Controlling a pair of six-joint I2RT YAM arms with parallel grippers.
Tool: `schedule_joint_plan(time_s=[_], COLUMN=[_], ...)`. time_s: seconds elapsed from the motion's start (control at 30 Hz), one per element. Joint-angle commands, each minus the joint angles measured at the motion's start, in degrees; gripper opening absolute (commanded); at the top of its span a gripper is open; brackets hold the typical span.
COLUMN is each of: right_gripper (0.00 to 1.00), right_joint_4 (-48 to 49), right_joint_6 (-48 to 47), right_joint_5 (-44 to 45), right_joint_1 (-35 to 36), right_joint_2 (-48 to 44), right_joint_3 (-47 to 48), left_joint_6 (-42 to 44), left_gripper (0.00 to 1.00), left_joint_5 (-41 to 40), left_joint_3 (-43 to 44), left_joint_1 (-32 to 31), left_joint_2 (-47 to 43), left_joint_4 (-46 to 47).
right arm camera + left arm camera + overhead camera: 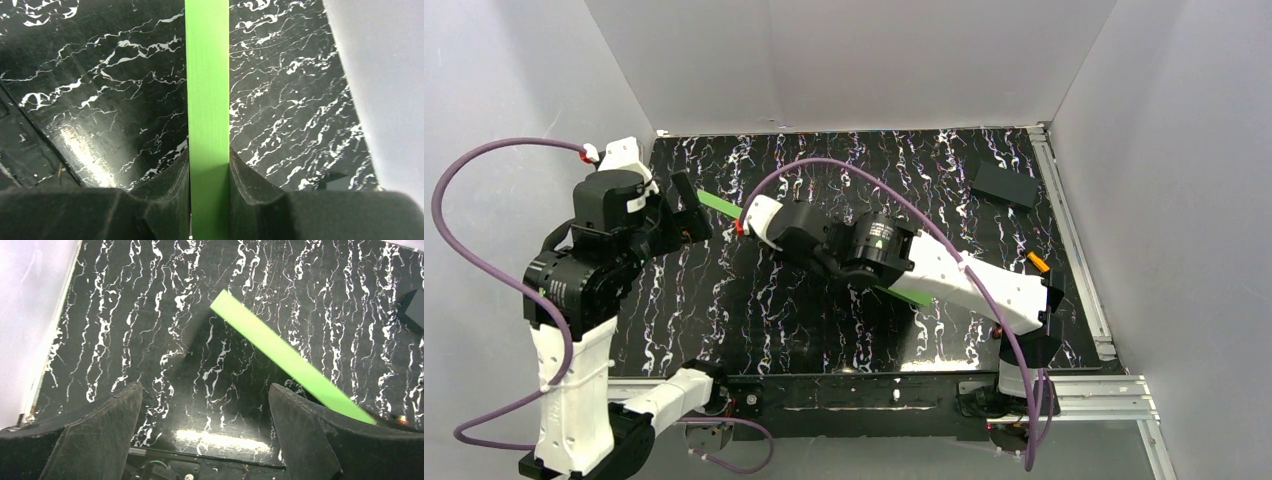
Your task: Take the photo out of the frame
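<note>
Above the table point(724, 320), right fingers point(167, 187) clamp the frame point(209, 100) edge-on; left fingers point(100, 430) gape apart near its end.

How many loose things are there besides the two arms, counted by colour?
Green: 1, the frame
Black: 1, a flat block
Orange: 1, a small piece, too small to identify
Total: 3

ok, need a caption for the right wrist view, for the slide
Right gripper shut on the frame, green edge facing the camera, black marbled table behind.
</note>
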Motion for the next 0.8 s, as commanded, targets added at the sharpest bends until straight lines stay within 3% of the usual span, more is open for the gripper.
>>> schedule_joint_plan(time_s=[0.0, 0.2, 0.6, 0.77], right_gripper=[0.01, 0.01, 0.01, 0.26], right_joint_4=[1.61, 4.27, -1.66, -3.63], right_joint_6=[2.74, 4.44, 3.68, 4.25], right_joint_5=[-7.33, -17.78, -14.39, -9.66], right_joint_1=[-5.36, -11.42, -12.01, -11.37], right_joint_2=[0.06, -1.11, 4.41, 4.81], right_joint_3=[3.48, 0.89, 3.97, 3.41], left_joint_6=[3.17, 4.39, 4.72, 4.64], left_gripper=[0.98, 0.98, 0.98, 0.98], left_joint_5=[-4.92, -7.26, -8.22, -8.49], left_joint_3=[2.07, 1.22, -1.90, -2.55], left_joint_1=[-1.56, -3.05, -4.40, -4.60], left_joint_2=[-0.91, -1.66, -2.62, -2.77], left_joint_4=[-4.83, -4.91, -4.17, -3.74])
